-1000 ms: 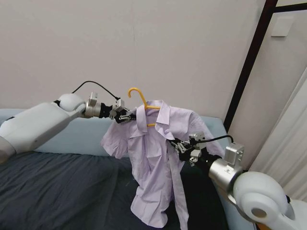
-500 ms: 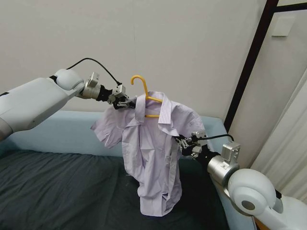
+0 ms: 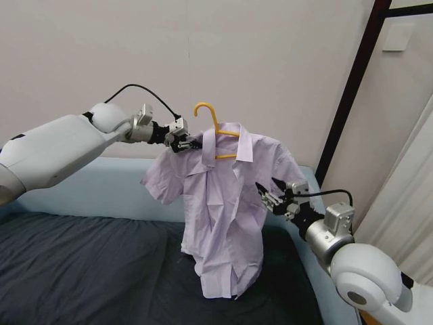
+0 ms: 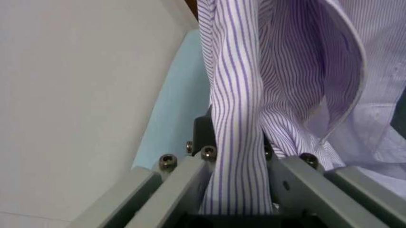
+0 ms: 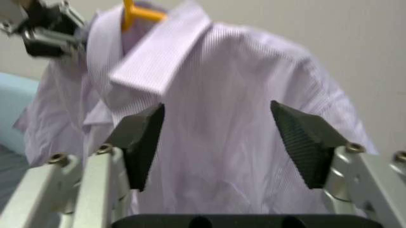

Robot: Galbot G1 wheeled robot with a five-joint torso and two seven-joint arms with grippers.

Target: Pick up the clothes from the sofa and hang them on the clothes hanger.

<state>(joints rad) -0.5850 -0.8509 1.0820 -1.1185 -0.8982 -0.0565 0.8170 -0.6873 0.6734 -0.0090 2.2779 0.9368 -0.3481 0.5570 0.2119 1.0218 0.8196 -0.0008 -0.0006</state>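
**Shirt up on hanger, L clamp is all that holds it: settle the fit, don't rush**

The lilac striped short-sleeve shirt (image 3: 223, 223) hangs in the air over the dark grey sofa seat (image 3: 81, 271). It's draped on the yellow plastic hanger (image 3: 215, 132), w/ the hook poking up out of the collar. Can't tell if the hem touches the seat.

Your left gripper (image 3: 177, 141) is at the collar/shoulder on the robot's left side. Its fingers are clamped tight on a fold of striped fabric; can't tell if the hanger arm is in the pinch too.

Your right gripper (image 3: 272, 198) sits just beside the shirt's other side, below the sleeve. Its pads (image 5: 304, 142) are spread wide apart w/ nothing between them.

Looks like the draping is mostly done and the job now is seating it evenly.

- Hold the L wrist level; a tilt prob lets the hanger slide out of the neck.
- Bring R in slow and pinch only the outer cloth near the shoulder seam.
- Tug outward, not down, so the shoulder sits over the hanger end.
- Don't release L until the collar is centred on the hook.
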